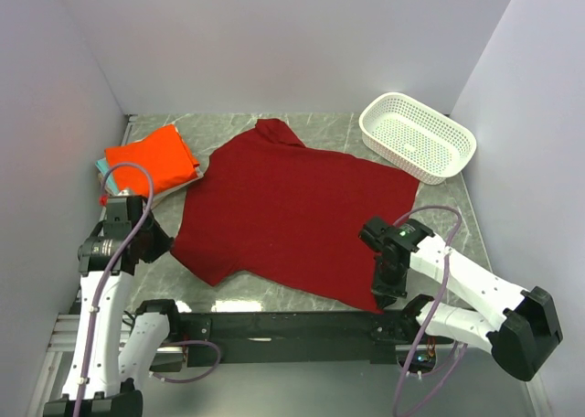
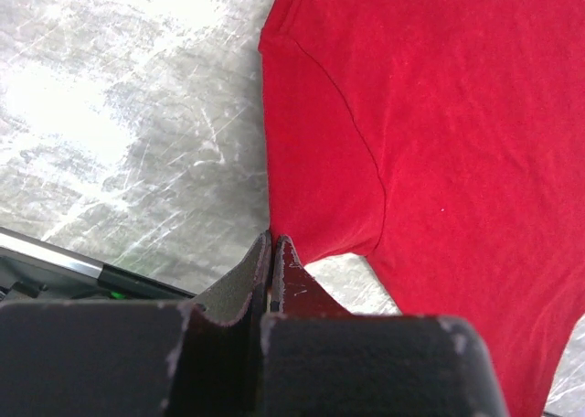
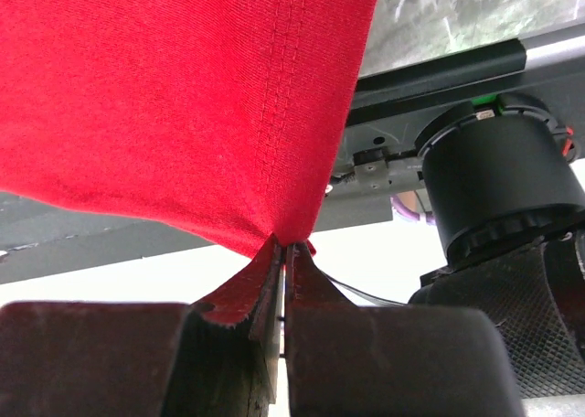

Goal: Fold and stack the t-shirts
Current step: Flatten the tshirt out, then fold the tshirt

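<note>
Presently right fingers point(image 3: 242, 294) clamp a hem corner of the red shirt point(image 1: 292, 216), cloth spread beyond them; left fingers point(image 2: 233, 289) sit together at its sleeve edge, hold unconfirmed. Recommend lifting both evenly.

In your top view, upper left, the orange t-shirt point(image 1: 151, 158) hides most of the teal t-shirt point(image 1: 99, 168). Both wrist views crop the red t-shirt point(image 2: 439, 143).

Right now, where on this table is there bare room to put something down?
Bare table shows at the back between the white basket and the red shirt, along the right edge in front of the basket, and near left in front of the shirt's sleeve. The shirt covers the middle; the orange shirt stack crowds the back left.
</note>
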`<state>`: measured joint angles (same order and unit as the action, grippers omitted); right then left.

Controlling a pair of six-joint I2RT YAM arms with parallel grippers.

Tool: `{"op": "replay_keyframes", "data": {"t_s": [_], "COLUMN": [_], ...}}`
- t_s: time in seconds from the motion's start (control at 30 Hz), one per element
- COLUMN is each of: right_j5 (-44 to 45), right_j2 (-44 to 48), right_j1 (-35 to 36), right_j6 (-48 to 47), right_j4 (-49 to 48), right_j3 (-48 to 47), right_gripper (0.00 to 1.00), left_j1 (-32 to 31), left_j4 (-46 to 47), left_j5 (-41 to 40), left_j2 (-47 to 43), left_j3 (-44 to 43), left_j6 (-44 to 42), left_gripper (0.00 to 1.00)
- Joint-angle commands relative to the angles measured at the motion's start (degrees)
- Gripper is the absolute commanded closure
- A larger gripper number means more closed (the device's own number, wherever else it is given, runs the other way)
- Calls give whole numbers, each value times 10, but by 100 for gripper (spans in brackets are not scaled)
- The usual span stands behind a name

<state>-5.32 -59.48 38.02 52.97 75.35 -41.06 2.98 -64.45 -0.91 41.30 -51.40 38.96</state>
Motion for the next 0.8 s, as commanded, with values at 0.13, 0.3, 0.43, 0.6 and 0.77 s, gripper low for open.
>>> {"op": "replay_keyframes", "data": {"t_s": [0.13,0.3,0.43,0.6,0.77], "right_j5": [-34,-56,-53,-41,-44], "right_j2": [0,-12,-23,-31,-65], "right_j1": [-1,-32,-92,-199,-250], "right_j6": [25,10,-33,-95,-139], "right_j4": [-33,-89,-106,-113,-130], "right_j3": [17,34,28,10,-14], "right_gripper": [100,100,100,100,100], "left_j1": [3,3,2,1,-3], "left_j4": [67,121,178,222,262], "left_j5": [45,71,106,139,178], "left_j2": [60,105,152,214,259], "left_j3": [-15,-35,-53,-67,-97], "left_j6": [-53,-82,-99,-113,-128], "left_gripper": [100,100,100,100,100]}}
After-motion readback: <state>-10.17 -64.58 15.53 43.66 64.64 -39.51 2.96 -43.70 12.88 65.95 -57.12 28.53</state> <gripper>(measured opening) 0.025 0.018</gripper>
